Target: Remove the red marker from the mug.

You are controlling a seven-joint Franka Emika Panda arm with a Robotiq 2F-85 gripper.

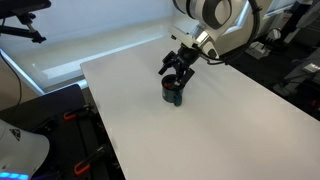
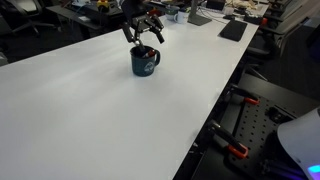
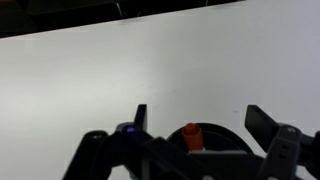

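Gripper (image 3: 200, 118) just above red marker (image 3: 191, 134)

surf: white table (image 1: 200, 130) | on it: dark mug (image 1: 174, 94), upright, well in from edges | both ext views

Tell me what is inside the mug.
A red marker stands in the mug; only its top end shows, in the wrist view. Its lower part and the mug's bottom are hidden.
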